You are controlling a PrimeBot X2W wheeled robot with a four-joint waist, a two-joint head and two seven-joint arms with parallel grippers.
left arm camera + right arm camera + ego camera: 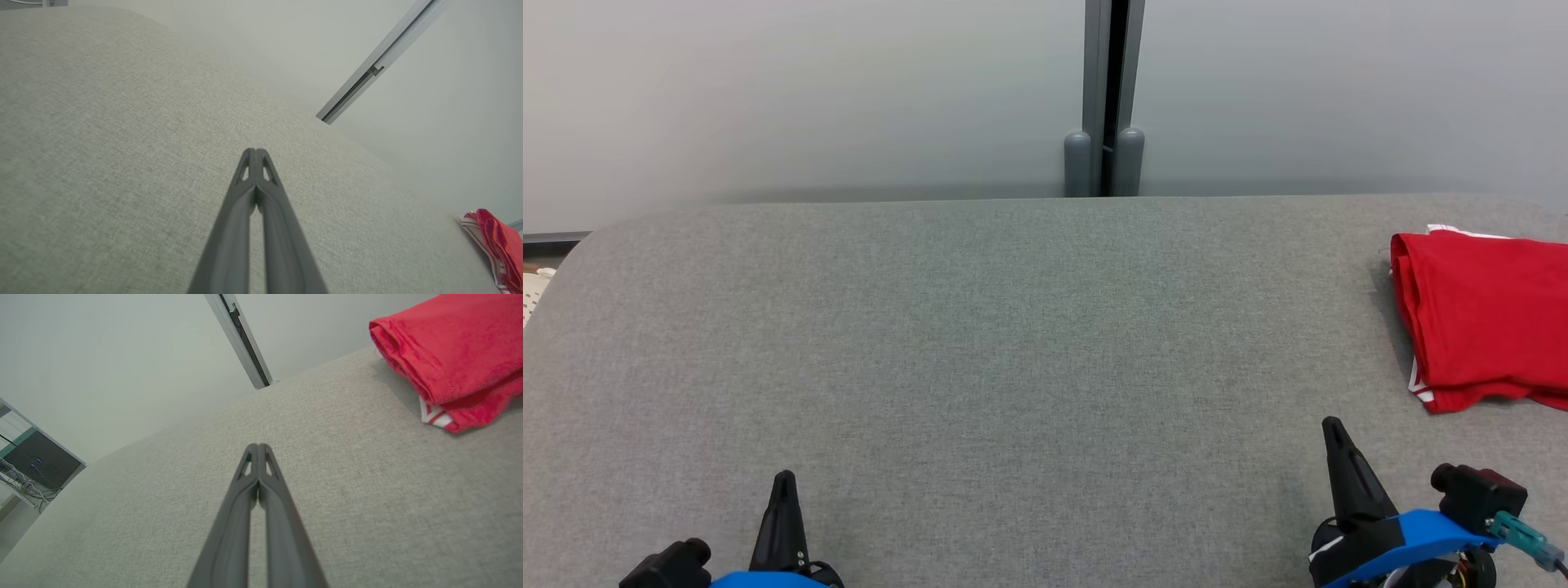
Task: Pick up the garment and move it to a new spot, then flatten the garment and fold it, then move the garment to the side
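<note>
The red soft-fabric garment with white striped trim (pixel 1478 318) lies folded in layers at the far right of the broad grey cloth-covered counter (pixel 1013 367), partly beyond the right edge of the head view. I judge that the fold is made and that the step in hand is the placing to the side, which looks almost finished. If one more shift is needed, the right end effector (pixel 1333 429), closed on nothing and near the garment's front corner, should open first. It should then take all layers together at the thick folded edge and move low, so the fold does not come apart. The left end effector (pixel 784 478), also closed and empty, is well apart and should not reach across.
</note>
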